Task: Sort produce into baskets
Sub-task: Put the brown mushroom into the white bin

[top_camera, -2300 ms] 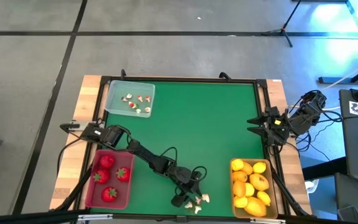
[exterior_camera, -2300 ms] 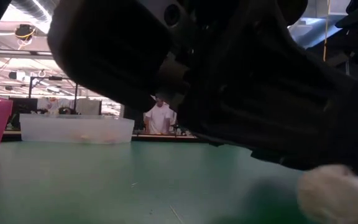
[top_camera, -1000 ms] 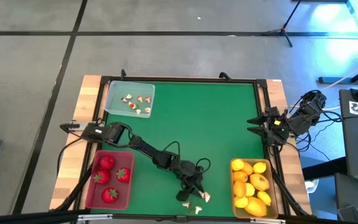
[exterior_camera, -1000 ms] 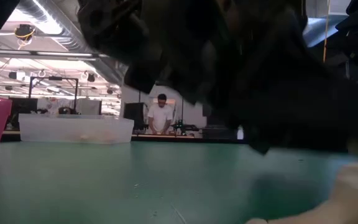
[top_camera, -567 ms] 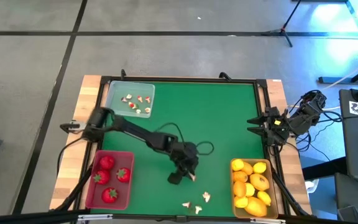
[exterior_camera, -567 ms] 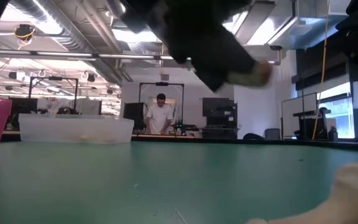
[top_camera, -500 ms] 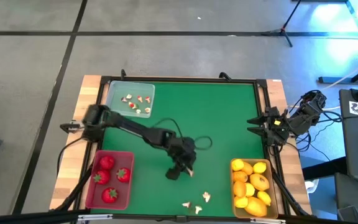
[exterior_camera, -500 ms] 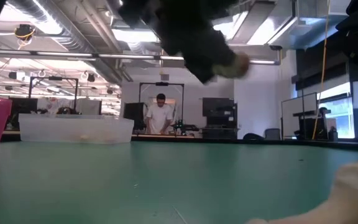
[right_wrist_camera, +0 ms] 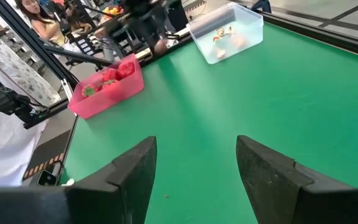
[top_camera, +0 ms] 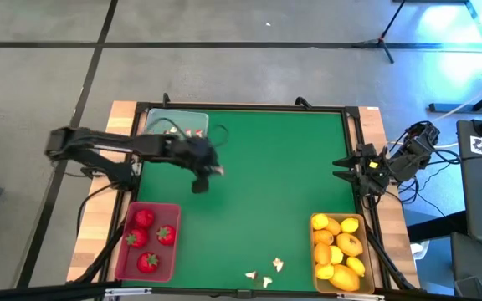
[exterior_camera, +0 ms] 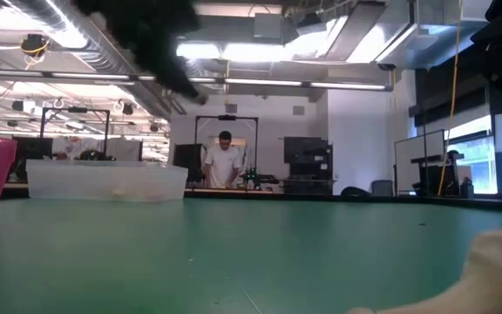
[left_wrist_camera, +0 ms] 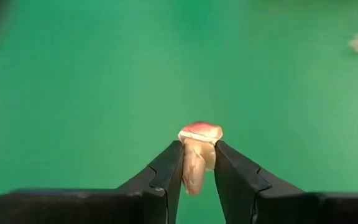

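Fingers (left_wrist_camera: 166, 171) of the left gripper (left_wrist_camera: 197, 163), smooth, black and tapered, pinch a tiny white bit (left_wrist_camera: 197, 155) with a rounded red cap above the flat green mat (top_camera: 283, 184), beside the clear tray (top_camera: 153, 121). 3 more bits (top_camera: 264, 272) lie near the yellow tray (top_camera: 315, 221) of glossy oval lemons (top_camera: 338, 248). Tomatoes lie in the pink tray (top_camera: 120, 259). The right gripper (right_wrist_camera: 194, 171) waits at the mat's right edge, fingers spread.

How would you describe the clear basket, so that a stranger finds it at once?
Start from the green mat and go to its far left corner. There stands the clear basket, holding tiny white-and-red bits. Unlike the pink basket and the yellow basket, it is see-through.
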### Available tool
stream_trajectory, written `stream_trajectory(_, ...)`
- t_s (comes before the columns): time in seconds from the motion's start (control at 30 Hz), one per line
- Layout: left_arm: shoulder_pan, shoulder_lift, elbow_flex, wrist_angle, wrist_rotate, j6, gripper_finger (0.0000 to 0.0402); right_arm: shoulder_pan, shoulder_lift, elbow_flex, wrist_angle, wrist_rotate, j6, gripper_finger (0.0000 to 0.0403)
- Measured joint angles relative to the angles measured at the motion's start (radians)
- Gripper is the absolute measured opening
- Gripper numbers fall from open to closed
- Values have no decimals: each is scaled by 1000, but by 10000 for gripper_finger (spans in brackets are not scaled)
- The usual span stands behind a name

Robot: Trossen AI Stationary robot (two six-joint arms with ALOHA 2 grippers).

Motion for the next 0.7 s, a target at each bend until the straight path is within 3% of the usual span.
stream_trajectory(0.2, 132, -298, -210, 35, -356, -98, 86, 0, 0, 0, -3, 1, 0, 221)
stream_trajectory(0.33, 206, -420, -295, 88, -506, -153, 86, 0, 0, 0, -1, 2, 0, 221)
stream_trajectory(0.57, 337, -432, -351, 36, -524, -196, 86, 0, 0, 0, 1, 8, 0, 221)
stream_trajectory(0.7, 394, -406, -351, -21, -459, -171, 86, 0, 0, 0, 1, 8, 0, 221)
